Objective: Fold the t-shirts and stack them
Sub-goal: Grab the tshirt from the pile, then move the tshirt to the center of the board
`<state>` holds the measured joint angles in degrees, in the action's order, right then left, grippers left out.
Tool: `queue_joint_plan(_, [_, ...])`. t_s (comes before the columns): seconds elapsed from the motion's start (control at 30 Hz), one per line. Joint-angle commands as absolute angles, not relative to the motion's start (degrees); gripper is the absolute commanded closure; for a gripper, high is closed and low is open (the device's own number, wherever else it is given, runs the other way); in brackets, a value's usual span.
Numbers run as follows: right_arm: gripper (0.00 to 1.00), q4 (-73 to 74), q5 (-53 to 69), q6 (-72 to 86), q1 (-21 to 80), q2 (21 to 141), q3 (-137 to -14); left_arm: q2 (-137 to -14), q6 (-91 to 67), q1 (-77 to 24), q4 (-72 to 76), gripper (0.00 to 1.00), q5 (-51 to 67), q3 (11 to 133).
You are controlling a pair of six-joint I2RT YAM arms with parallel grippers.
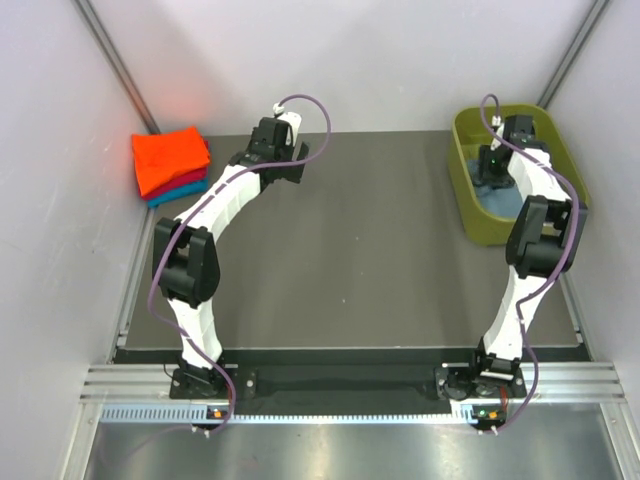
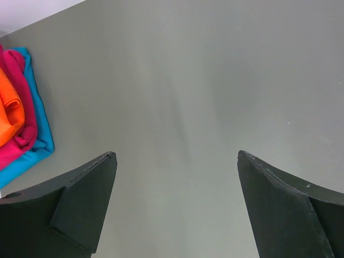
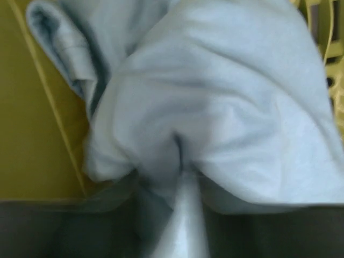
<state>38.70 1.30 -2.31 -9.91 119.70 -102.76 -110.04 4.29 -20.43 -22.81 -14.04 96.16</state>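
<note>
A dusty grey-blue t-shirt (image 1: 500, 206) lies bunched inside the olive-green basket (image 1: 465, 195) at the far right. My right gripper (image 1: 492, 172) reaches down into that basket. In the right wrist view its dark fingers (image 3: 279, 234) close on a raised fold of the grey-blue shirt (image 3: 215, 97), with the right gripper (image 3: 185, 180) not yet shut on it. Folded orange (image 1: 170, 153), red (image 1: 188, 182) and teal (image 1: 178, 194) t-shirts lie stacked at the far left. My left gripper (image 1: 300, 165) hovers open over bare table, right of the stack, with nothing between its fingers (image 2: 86, 199).
The basket's yellow-green wall (image 3: 32, 134) rises close on the left of the right gripper. The stack's edge (image 2: 21, 123) shows at the left of the left wrist view. White walls enclose the dark table (image 1: 360, 260) on three sides.
</note>
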Motion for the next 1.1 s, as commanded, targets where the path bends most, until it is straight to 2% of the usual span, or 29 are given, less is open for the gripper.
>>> queue_joint_plan(0.0, [0.81,38.1,1.9,-2.2,-11.4,120.0,-105.1,-107.7,4.3,-20.6,-22.5,0.02,-14.6,96.8])
queue_joint_plan(0.03, [1.0,37.9,1.0,-2.1,-11.5,119.8,-105.4,-107.7,4.3,-20.6,-22.4,0.02,-14.7,96.7])
queue_joint_plan(0.13, [1.0,36.2,-1.2,-2.5,-11.4,118.0,-107.6,-107.6,4.2,-20.6,-22.3,0.02,-15.1,96.5])
queue_joint_plan(0.27, [1.0,31.9,-7.2,-4.0,-11.4,113.7,-117.7,-107.9,4.3,-20.6,-22.1,0.05,-15.1,96.4])
queue_joint_plan(0.5, [1.0,28.9,-1.9,-5.1,-10.3,107.5,-124.2,-110.2,3.9,-20.6,-21.8,0.07,-14.2,99.8])
queue_joint_plan(0.67, [1.0,25.9,4.5,-16.2,-2.7,100.0,-122.0,-110.6,2.6,-20.6,-21.3,0.11,-15.6,100.0])
queue_joint_plan(0.83, [1.0,16.4,4.0,-24.2,8.7,94.5,-121.6,-110.0,1.9,-20.6,-20.0,0.11,-18.3,97.7])
queue_joint_plan(0.97, [1.0,17.1,5.4,-20.8,14.0,95.7,-130.8,-109.4,1.1,-20.5,-18.9,0.12,-21.2,96.6])
queue_joint_plan(1.07, [1.0,17.4,5.9,-19.6,16.8,94.7,-127.4,-108.8,1.1,-20.3,-18.4,0.11,-23.2,96.2])
